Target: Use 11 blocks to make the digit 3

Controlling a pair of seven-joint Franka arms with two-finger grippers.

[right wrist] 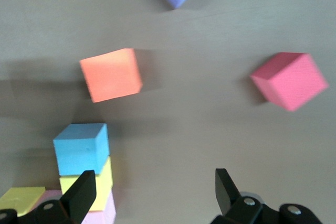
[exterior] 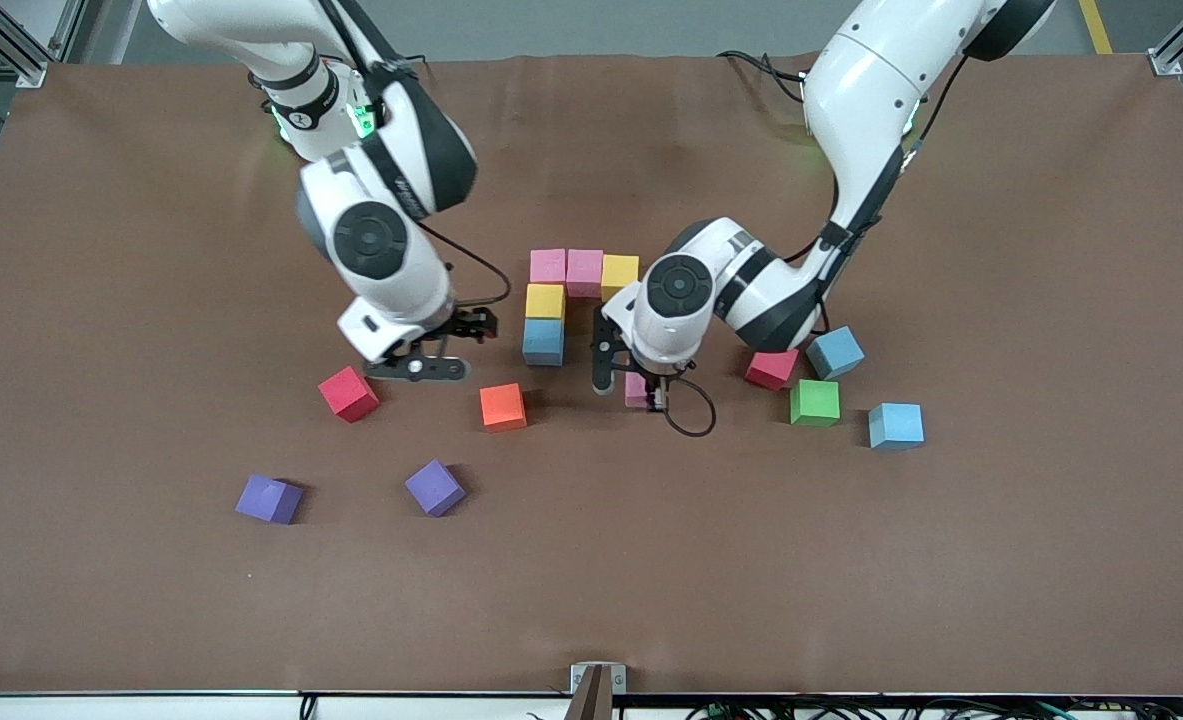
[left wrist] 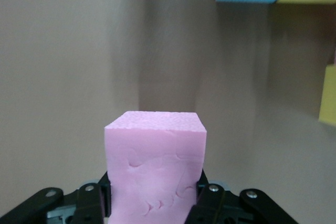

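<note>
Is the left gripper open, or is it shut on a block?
Shut: the left gripper holds the pink block between its fingers, which press both its sides.

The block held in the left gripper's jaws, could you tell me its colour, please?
Pink; the block shows best in the left wrist view.

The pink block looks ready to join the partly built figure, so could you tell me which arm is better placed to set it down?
Probably left: the left gripper is shut on the pink block, beside the blue block ending the figure. The right gripper hangs open and empty.
</note>
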